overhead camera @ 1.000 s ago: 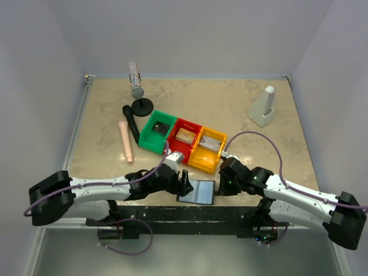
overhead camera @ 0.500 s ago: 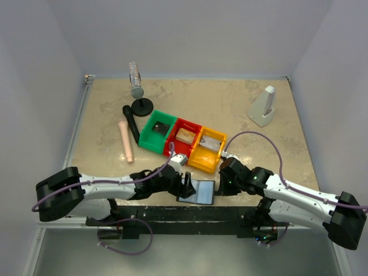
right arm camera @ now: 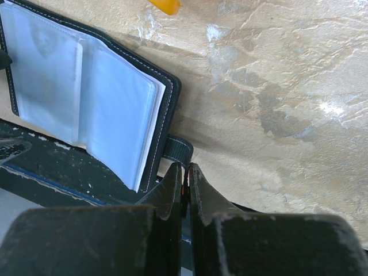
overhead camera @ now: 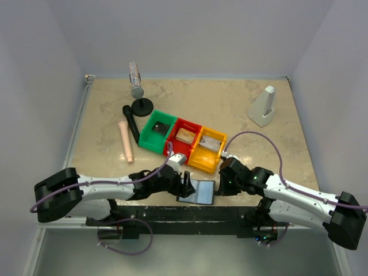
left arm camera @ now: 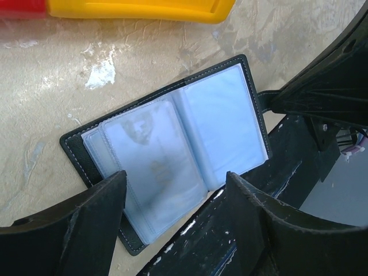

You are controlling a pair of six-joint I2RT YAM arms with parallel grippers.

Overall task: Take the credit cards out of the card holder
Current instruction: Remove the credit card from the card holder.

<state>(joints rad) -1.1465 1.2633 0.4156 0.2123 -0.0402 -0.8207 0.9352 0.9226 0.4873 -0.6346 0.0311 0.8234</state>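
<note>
The card holder (overhead camera: 197,191) lies open and flat at the near edge of the table (overhead camera: 247,138), about midway along it. Its near corner hangs past the edge over the black rail (overhead camera: 190,215). Just behind it stand three bins in a slanted row: green (overhead camera: 156,131), red (overhead camera: 184,137) and yellow (overhead camera: 208,148), the yellow one nearest the holder. That leaves only a narrow strip of bare table between bins and holder. Wider open room lies toward the right edge and the far right corner, where only a white wedge-shaped object (overhead camera: 263,107) stands. A pink cylinder (overhead camera: 126,141) and a black stand (overhead camera: 141,105) sit toward the far left.

The left tool (overhead camera: 186,184) is spread wide open over the holder's left half, one finger on either side of the clear card sleeves, holding nothing. The right tool (right arm camera: 184,172) is closed, its tips together right at the small strap (right arm camera: 178,150) on the holder's right edge. Whether it pinches that strap I cannot tell.

Compared with a second ago, the left arm has shifted slightly and its tool sits a little closer over the holder. The holder, the bins and the right arm are where they were.
</note>
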